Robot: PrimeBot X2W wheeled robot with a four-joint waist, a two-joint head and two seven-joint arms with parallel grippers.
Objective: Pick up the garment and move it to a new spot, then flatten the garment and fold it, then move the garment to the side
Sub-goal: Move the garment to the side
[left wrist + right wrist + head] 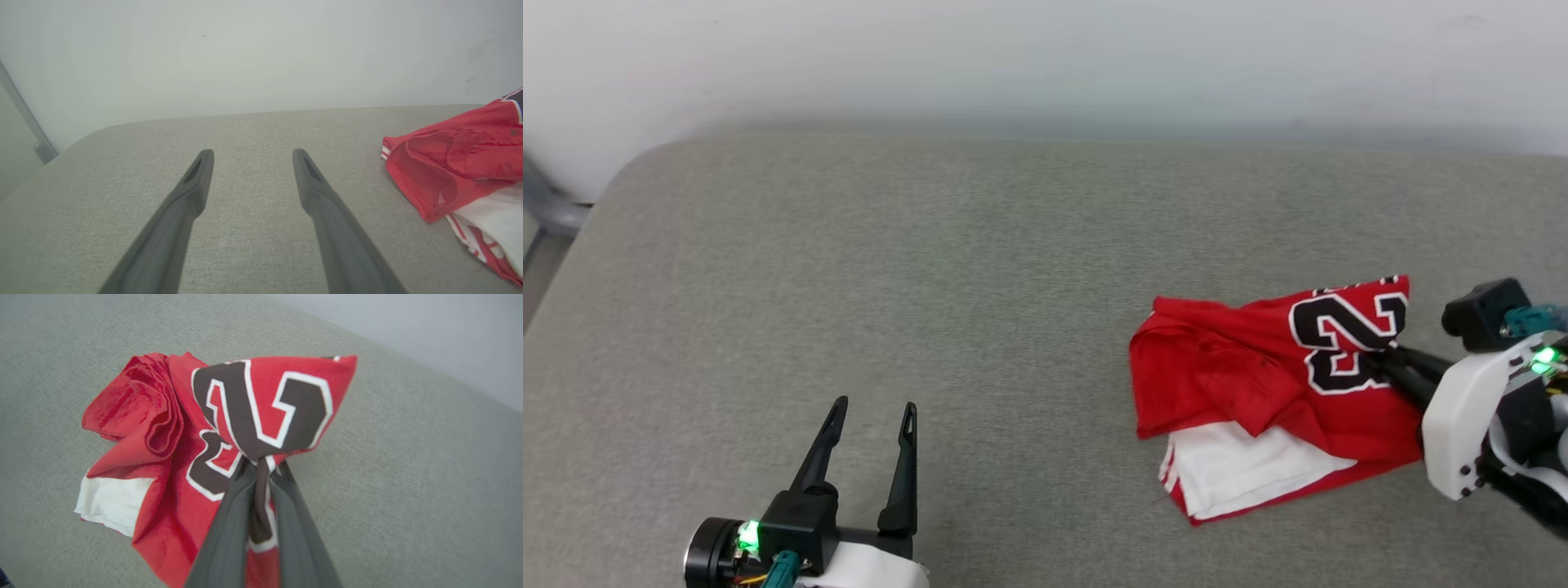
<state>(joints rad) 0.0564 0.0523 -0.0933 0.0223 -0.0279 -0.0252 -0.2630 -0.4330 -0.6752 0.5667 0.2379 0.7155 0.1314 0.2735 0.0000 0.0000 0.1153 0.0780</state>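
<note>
**A:** Where's the garment (1258, 384)?

**B:** Folded into a bundle at four o'clock on the grey worktop (931, 245), number print up. The right tool (1382, 358) is clenched on a bunch of printed cloth at the three o'clock edge.

**A:** And the left tool (875, 403)?

**B:** Released, at seven o'clock, well apart from the cloth.

**A:** Which step?

**B:** The last one, moving the folded garment to the side, I'd judge. The next move calls for a lift and a carry toward bare worktop at three o'clock, with a firm pinch.

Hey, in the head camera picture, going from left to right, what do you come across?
Left gripper, jaws open → garment, folded into a bundle on the grey surface → right gripper, jaws shut on the garment's right part.
</note>
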